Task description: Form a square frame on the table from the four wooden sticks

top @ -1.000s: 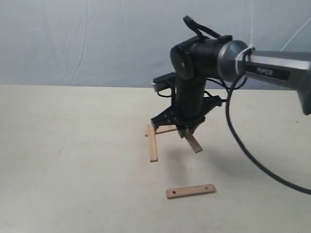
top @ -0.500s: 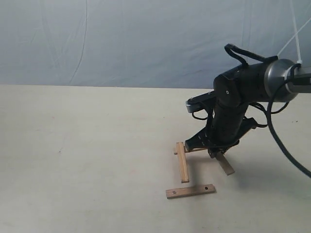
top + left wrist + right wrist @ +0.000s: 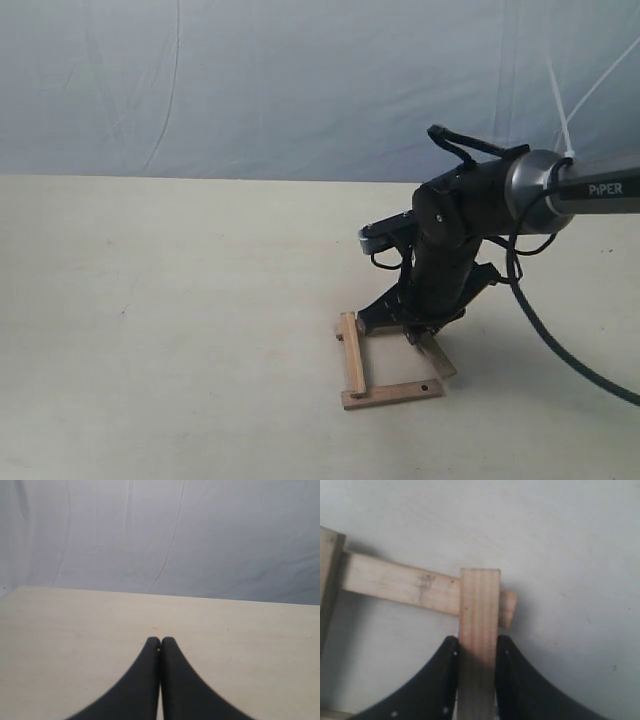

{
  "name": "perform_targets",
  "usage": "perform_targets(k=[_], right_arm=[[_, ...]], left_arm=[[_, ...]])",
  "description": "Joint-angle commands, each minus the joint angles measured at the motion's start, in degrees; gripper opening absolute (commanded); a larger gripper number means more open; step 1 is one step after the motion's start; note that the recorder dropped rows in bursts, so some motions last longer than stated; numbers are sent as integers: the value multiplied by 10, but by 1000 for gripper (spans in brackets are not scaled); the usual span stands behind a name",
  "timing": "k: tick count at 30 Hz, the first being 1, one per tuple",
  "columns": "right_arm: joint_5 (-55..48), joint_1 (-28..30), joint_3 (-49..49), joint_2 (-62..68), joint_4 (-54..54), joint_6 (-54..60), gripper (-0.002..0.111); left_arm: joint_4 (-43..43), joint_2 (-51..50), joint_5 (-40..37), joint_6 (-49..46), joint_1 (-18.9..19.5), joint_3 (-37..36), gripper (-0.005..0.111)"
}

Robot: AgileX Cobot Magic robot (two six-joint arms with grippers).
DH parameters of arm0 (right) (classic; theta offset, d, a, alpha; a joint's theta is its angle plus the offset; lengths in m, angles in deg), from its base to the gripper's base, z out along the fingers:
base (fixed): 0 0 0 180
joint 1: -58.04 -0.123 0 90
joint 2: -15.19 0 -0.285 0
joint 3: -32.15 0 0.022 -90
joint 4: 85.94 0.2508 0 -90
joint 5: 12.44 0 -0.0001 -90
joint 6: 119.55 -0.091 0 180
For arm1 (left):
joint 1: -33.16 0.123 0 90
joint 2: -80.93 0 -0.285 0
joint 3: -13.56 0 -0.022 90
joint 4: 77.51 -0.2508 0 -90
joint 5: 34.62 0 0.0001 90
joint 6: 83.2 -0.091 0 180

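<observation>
Right gripper point(image 3: 422, 335), clamped on a stick point(image 3: 479, 605), has slid left from before; side stick point(image 3: 351, 354) now meets front stick point(image 3: 393, 393); left gripper point(image 3: 160, 647) pressed together, empty

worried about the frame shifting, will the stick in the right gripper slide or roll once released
Unlikely to roll: the held stick is a flat slat. Looks stiff, straight in the right gripper. Overlapping the cross stick, it could slide if nudged.

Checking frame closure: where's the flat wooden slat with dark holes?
Exterior view, right of centre: the holed light-brown wooden slat lies nearest the camera, left end meeting the left slat.
</observation>
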Motion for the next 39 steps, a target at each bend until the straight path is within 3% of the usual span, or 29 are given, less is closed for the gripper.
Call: perform_targets(k=[1,22,39], right_arm=[[7,-1,2,3,-4,-2,-1],[-48,-3,2,-22,8,19,-1],[-13,-9,37,-4,32,13,-1]], left_arm=[[-3,4,3,0,2,-2,0],[-3,4,3,0,2,-2,0],[-3,4,3,0,2,-2,0]])
